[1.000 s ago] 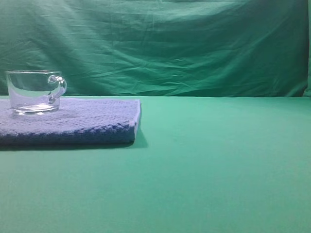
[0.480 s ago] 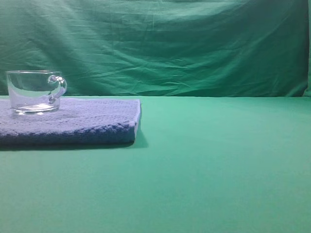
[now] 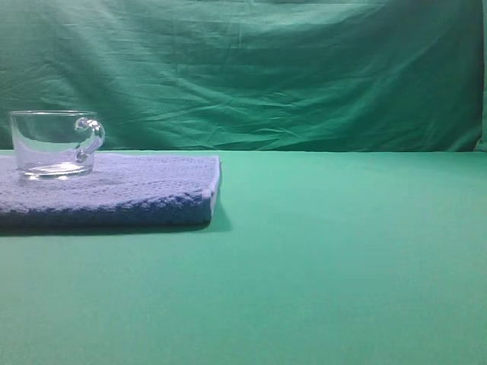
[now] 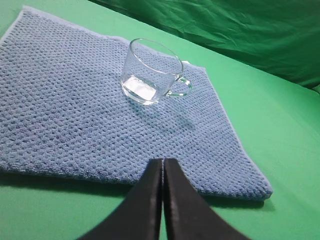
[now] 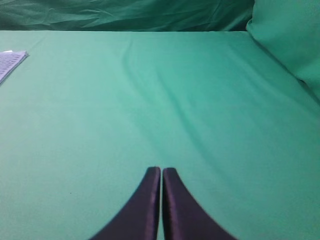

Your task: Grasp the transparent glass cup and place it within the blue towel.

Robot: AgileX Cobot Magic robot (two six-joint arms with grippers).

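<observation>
Cup [image 4: 154, 74] sits upright on the towel [image 4: 75, 125], clear glass, its loop handle pointing out toward three o'clock in the left wrist view and its thick base pressed flat into the nubby weave. It stands close to the towel's far edge, up toward the one o'clock part of the cloth. By my reading the placing is done, and the step in hand is simply to stay clear: any move of the left arm ought to lift up and away rather than sweep toward twelve o'clock, where the glass could be nudged. The left gripper [image 4: 163, 167] hangs at six o'clock of the cup, near the towel's front edge, jaws clenched tip to tip, gripping nothing. The right gripper [image 5: 161, 175] hovers over bare green desk [image 5: 200, 100], well apart from everything, jaws pressed together too and empty.
</observation>
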